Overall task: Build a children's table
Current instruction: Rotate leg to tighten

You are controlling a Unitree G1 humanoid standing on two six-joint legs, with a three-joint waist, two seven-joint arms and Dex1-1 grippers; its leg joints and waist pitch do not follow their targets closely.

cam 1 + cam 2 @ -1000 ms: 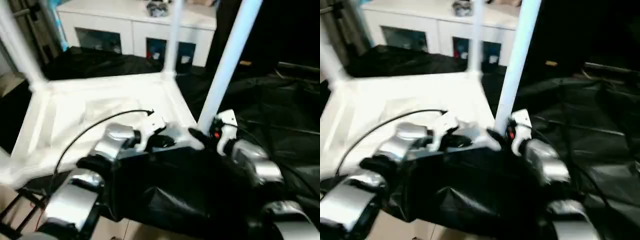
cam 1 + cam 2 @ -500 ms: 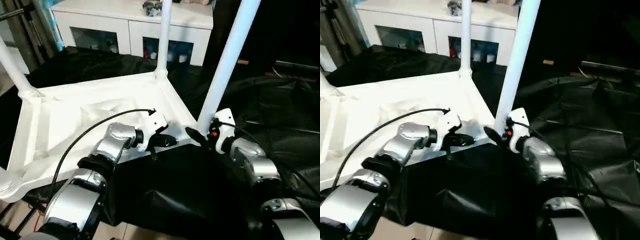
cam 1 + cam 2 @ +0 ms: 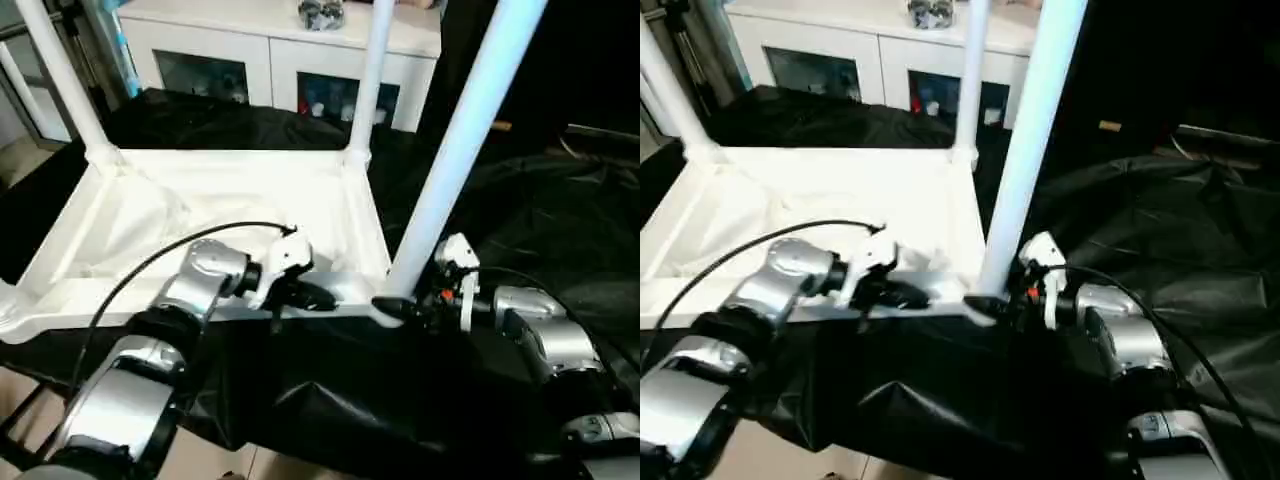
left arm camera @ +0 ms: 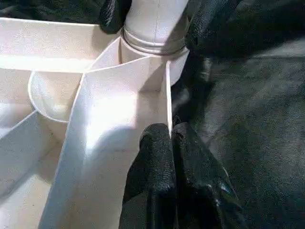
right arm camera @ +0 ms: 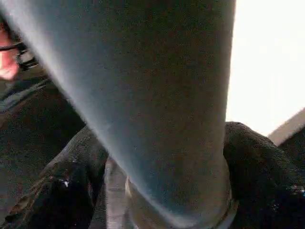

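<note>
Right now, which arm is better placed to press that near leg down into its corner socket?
Probably the right: the right gripper straddles the near leg at its base, while the left gripper pinches the tabletop rim.

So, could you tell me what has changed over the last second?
The upturned table has swung clockwise, now square to the robot. Left end effector stays pinched on its rim; right end effector stays at the base of the near leg.

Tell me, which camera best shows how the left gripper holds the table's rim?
The left wrist view: the left gripper pinches the thin rim, one finger on each side. The eye views show it from above, small, at the near rim. The right wrist view shows a leg instead.
</note>
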